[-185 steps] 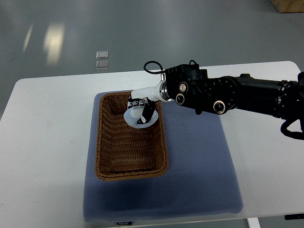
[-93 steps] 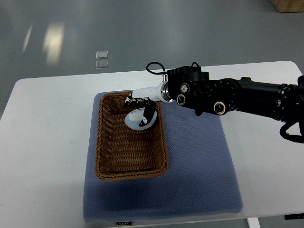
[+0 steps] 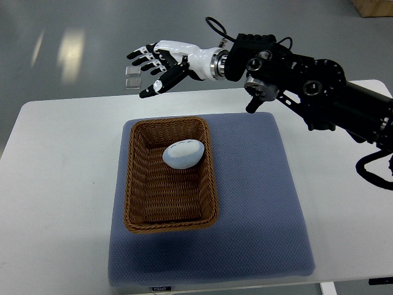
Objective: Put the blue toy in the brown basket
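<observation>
Blue toy (image 3: 183, 154) resting in the brown basket (image 3: 136, 203), toward its far right corner.
The right hand (image 3: 158, 63) hangs beyond the table's far edge, fingers spread, holding nothing.

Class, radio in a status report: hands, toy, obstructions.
Right hand open, raised beyond the table's far edge. Left hand not in view. Toy lying in basket, ungripped. Nothing in the way.

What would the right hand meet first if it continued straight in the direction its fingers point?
Probably nothing: the right hand, open, points left beyond the table's far edge. Depth is unclear.
</observation>
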Available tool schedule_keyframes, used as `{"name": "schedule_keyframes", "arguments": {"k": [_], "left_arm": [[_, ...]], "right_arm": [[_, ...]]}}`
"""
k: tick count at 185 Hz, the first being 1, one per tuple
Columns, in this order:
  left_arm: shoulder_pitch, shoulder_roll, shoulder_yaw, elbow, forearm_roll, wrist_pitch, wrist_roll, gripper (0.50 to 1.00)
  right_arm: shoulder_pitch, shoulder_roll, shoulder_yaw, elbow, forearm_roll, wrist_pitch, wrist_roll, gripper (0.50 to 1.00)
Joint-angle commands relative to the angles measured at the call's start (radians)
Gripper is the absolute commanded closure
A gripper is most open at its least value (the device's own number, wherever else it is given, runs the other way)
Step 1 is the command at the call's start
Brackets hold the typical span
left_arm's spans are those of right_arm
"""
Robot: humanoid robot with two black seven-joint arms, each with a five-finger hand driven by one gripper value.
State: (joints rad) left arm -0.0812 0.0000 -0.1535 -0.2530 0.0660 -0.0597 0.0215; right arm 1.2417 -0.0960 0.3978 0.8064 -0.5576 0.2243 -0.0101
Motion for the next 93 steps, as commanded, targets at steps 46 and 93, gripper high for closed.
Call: {"name": "schedule_keyframes", "arguments": {"k": [46, 93], "left_arm": [[0.000, 0.000, 0.000, 0.000, 0.000, 0.000, 0.000, 0.500], [0.000, 0.000, 0.000, -0.009, 0.002, 0.000, 0.000, 0.500]], "right_arm": [[-0.407, -0.007, 0.535, -0.029, 0.281, 0.003, 0.134, 0.603], [-0.567, 0.045, 0.694, -0.076, 0.383, 0.021, 0.177, 0.603]]}}
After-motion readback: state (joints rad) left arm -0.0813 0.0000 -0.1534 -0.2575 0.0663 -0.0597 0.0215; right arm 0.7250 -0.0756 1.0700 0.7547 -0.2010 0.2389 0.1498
